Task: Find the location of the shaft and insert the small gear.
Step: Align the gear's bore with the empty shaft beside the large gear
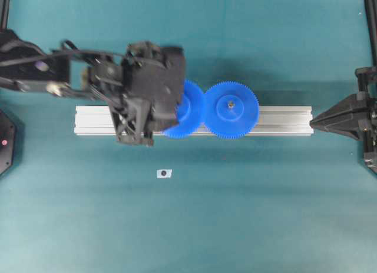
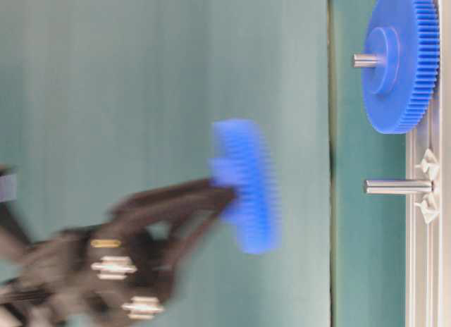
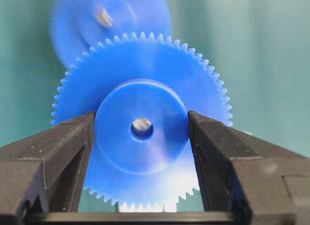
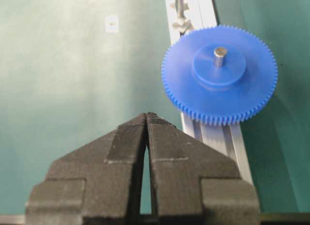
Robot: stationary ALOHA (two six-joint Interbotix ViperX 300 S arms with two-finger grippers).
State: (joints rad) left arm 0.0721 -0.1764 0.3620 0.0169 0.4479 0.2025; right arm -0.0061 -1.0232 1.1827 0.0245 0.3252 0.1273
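- The green counter (image 1: 247, 214) carries a long silver rail (image 1: 283, 120) across its middle.
- The left arm (image 1: 35, 70) reaches in from the left side and hangs over the rail.
- The right arm (image 1: 368, 117) sits at the right edge, well apart from the gears.
- The big gear (image 1: 231, 110) is blue and sits on the rail, with a grey pin sticking out of its middle.
- The small gear (image 3: 141, 128) is blue too. It is up in the air, just beside the big gear, and not on the rail.
- The left gripper (image 3: 141, 137) has its fingers (image 3: 72, 142) clamped on the round hub of the small gear, one on each side.
- The right gripper (image 4: 146, 120) has its fingers pressed together with nothing between them.
- The shaft (image 2: 396, 187) is a thin silver pin. It stands bare on the rail, next to the big gear.
- A tiny white tag (image 1: 164, 173) lies on the counter in front of the rail.
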